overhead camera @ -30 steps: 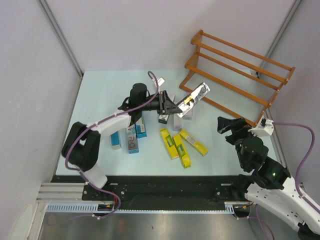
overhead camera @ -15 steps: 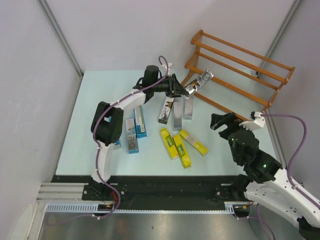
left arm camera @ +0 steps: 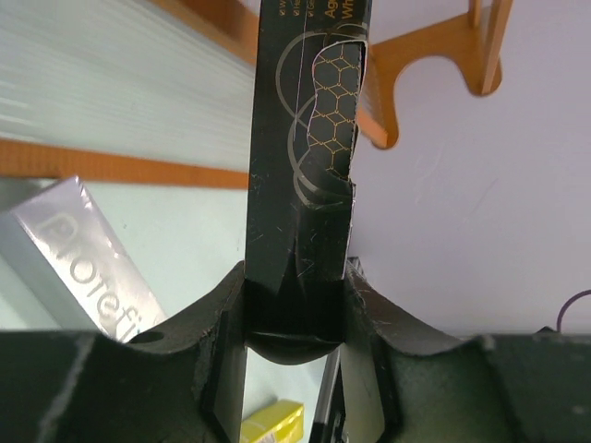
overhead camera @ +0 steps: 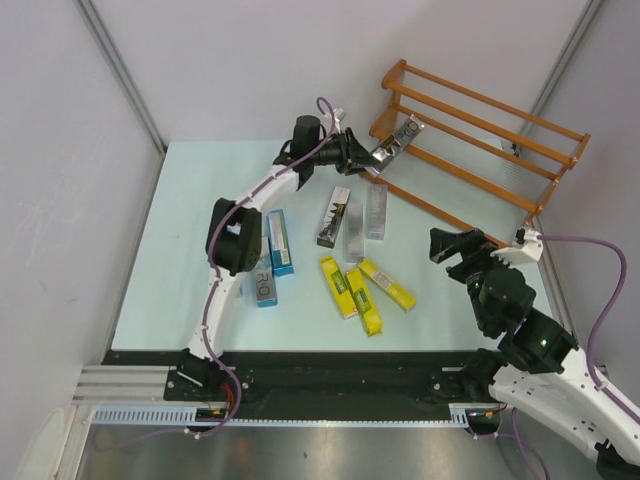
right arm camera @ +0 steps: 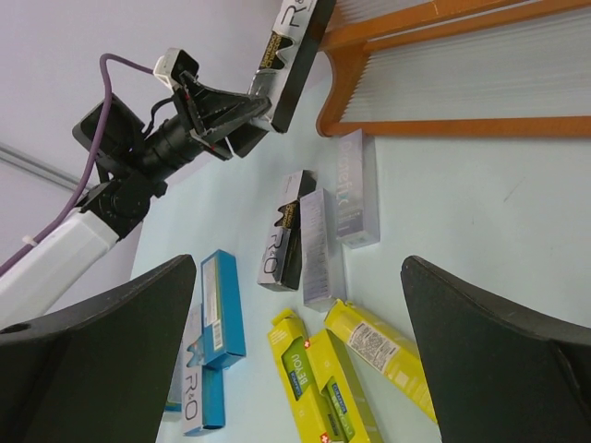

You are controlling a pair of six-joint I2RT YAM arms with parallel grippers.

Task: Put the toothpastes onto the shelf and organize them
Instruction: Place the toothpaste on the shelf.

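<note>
Three yellow cartons (overhead camera: 364, 301) lie side by side about midway across the pale table (overhead camera: 190, 220), slanted and close to its near edge. Behind them sit a dark carton (overhead camera: 334, 217) and two silver cartons (overhead camera: 376, 211), close together. To their left are blue cartons (overhead camera: 281, 243), partly hidden under the left arm. All this loose stock lies well apart from the table's left edge. The shelf (overhead camera: 480, 120) stands at the far right corner, angled to the table's edges.

The left arm reaches far out, and the left gripper (overhead camera: 366, 155) is clamped on the near end of a long carton (overhead camera: 400, 136), held off the table at the shelf's left end. Seen from the left wrist, that carton has a dark face with a gold honeycomb patch and thin curved lines. From the right wrist it shows a silver side with large lettering. Its long axis runs from the jaws away and to the right, with the far end in over the rails. Whether it touches a rail I cannot tell.

The right gripper (overhead camera: 452, 247) hangs near the table's right edge, in front of the shelf's right end, with its jaws wide apart and holding nothing.
</note>
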